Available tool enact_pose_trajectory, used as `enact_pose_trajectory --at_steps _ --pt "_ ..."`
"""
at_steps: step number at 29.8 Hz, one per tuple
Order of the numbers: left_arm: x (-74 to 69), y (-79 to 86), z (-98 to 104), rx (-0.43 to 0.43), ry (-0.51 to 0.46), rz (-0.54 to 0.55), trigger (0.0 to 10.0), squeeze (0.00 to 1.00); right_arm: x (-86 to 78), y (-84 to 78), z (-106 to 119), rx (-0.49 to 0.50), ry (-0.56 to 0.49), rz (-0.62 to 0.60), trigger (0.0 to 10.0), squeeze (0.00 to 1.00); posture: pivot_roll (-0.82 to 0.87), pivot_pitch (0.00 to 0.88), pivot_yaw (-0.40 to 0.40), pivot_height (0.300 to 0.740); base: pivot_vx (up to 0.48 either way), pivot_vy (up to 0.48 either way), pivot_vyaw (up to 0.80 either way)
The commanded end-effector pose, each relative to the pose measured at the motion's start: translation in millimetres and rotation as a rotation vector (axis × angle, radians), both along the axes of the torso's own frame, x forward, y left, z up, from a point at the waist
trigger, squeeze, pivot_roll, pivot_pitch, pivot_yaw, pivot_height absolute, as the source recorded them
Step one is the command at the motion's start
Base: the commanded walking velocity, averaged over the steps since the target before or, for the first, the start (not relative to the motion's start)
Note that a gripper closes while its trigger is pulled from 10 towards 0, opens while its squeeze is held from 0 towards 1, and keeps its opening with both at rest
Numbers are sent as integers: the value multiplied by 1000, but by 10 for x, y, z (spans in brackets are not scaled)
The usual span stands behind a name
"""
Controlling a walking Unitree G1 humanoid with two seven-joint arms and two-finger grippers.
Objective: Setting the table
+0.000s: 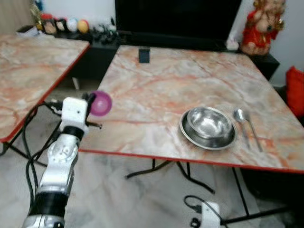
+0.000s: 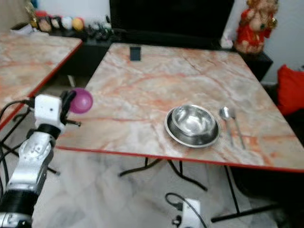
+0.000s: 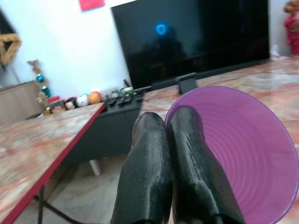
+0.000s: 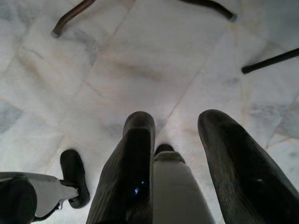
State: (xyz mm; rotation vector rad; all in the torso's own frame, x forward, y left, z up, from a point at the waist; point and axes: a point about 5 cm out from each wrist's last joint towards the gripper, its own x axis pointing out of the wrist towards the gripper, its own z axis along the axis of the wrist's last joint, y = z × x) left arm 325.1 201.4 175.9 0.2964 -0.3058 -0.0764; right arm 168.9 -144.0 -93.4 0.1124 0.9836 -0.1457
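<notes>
A purple plastic cup [image 1: 100,103] hangs at the left edge of the marble table [image 1: 161,85], well above its top. My left gripper [image 1: 91,100] is shut on the cup's rim. In the left wrist view the two black fingers [image 3: 149,168] press together, one of them inside the cup [image 3: 238,154]. A steel bowl [image 1: 209,123] sits in a steel plate [image 1: 190,135] near the table's front right. A spoon [image 1: 241,119] and another steel utensil [image 1: 254,133] lie just right of it. My right gripper [image 4: 177,121] hangs low over the floor, open with nothing between its fingers.
A second marble table [image 1: 28,71] stands to the left, across a narrow gap. A small black object [image 1: 144,55] lies at the table's far edge. A TV [image 1: 175,19] and a red figurine [image 1: 259,26] stand behind. Folding table legs [image 1: 156,168] cross below.
</notes>
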Motion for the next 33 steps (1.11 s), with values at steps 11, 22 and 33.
enact_pose_trajectory --at_steps 11,22,33 --pt "55 -7 -10 -1 12 -8 10000 0 7 -135 7 -29 -5 -20 10000 0 76 0 -41 731 0 -386 0" --pt "66 47 -84 10 69 -15 10000 0 12 -172 11 -33 -7 -21 10000 0 75 0 -50 731 0 -86 0" --pt "82 16 -54 -17 66 -32 10000 0 26 -179 18 -32 -12 -21 10000 0 75 0 -56 731 0 0 0"
